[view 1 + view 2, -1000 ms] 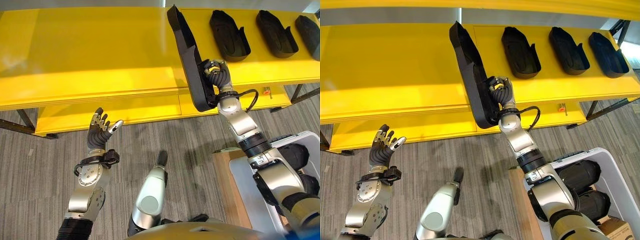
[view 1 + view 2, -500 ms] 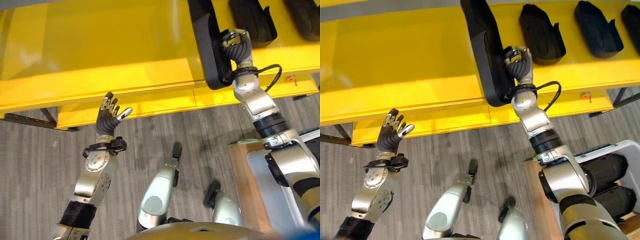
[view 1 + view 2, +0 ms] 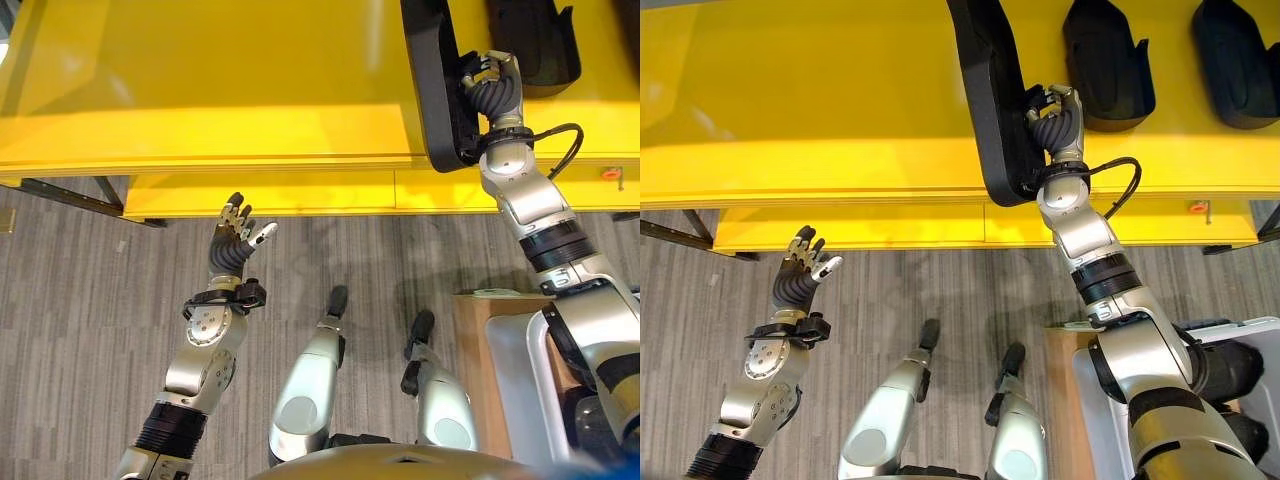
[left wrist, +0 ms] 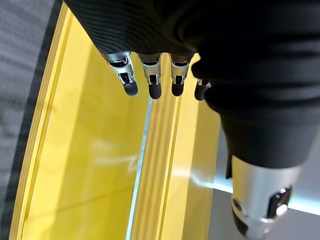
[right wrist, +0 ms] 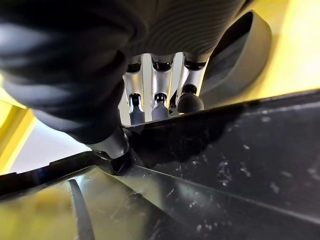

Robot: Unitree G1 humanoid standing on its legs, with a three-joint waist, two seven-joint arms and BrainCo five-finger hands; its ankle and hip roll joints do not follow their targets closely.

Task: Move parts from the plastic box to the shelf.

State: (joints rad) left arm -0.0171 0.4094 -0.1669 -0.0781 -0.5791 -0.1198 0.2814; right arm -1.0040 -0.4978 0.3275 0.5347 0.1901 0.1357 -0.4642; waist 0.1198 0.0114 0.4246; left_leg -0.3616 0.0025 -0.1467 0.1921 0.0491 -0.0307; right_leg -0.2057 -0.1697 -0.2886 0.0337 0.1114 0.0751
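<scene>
A long black moulded part [image 3: 992, 100] stands on its edge over the front lip of the yellow shelf [image 3: 810, 110]. My right hand [image 3: 1055, 125] is shut on the part's rim, fingers [image 5: 155, 102] hooked over the edge and thumb beneath. Further right on the shelf lie two more black parts [image 3: 1108, 62] [image 3: 1236, 60]. The white plastic box [image 3: 1230, 335] sits at the lower right with dark parts [image 3: 1235, 368] inside. My left hand [image 3: 235, 245] hangs open above the floor in front of the shelf, holding nothing.
The shelf has a lower yellow rail [image 3: 300, 195] along its front and dark legs [image 3: 70, 193] at the left. A brown wooden block [image 3: 478, 355] stands beside the box. Grey striped carpet [image 3: 70, 320] lies in front of the shelf.
The camera has moved closer to the shelf, so the whole scene has slid up and right. The right hand still holds the black part on edge. The left hand keeps its pose.
</scene>
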